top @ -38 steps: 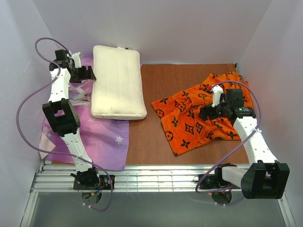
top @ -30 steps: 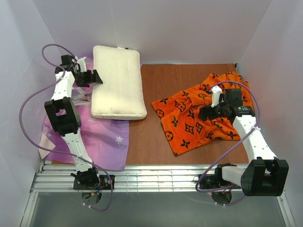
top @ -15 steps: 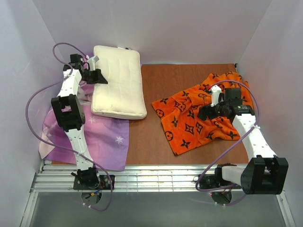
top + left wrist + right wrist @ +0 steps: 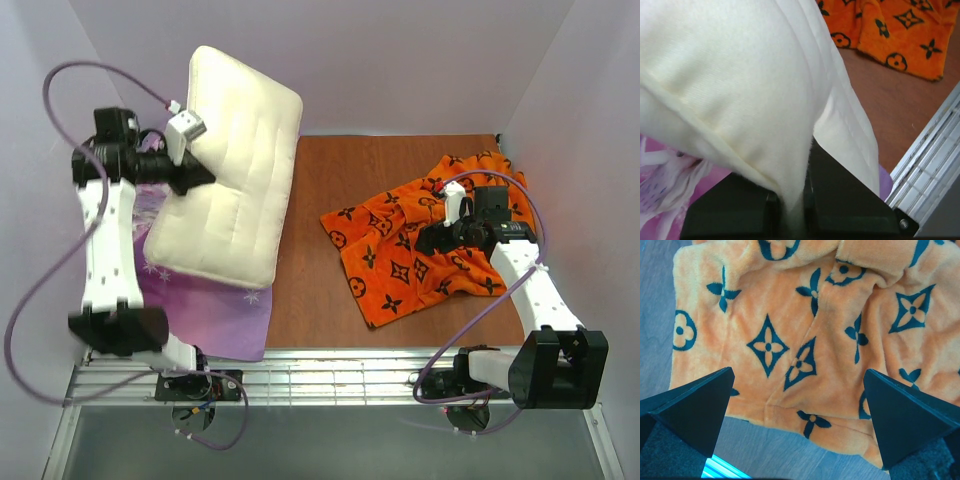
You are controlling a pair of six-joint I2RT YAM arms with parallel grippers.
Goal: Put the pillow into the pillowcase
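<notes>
The cream-white pillow (image 4: pixel 235 170) hangs tilted above the left side of the table, lifted by its left edge. My left gripper (image 4: pixel 200 172) is shut on that edge; in the left wrist view the pillow (image 4: pixel 735 85) fills the left and middle of the frame and its fabric is pinched between the black fingers (image 4: pixel 840 200). The orange pillowcase (image 4: pixel 415 240) with black flower and star motifs lies crumpled on the right. My right gripper (image 4: pixel 432 238) hovers open over the pillowcase (image 4: pixel 805 335), wide apart, nothing between its fingers.
A purple printed fabric (image 4: pixel 215 295) lies on the left under the pillow. Brown tabletop (image 4: pixel 310 290) shows between the two fabrics. White walls close in on the left, back and right. A metal rail (image 4: pixel 330 375) runs along the near edge.
My left gripper has shut on the pillow's left edge and raised it, so the pillow now hangs tilted off the table. The right arm has barely moved.
</notes>
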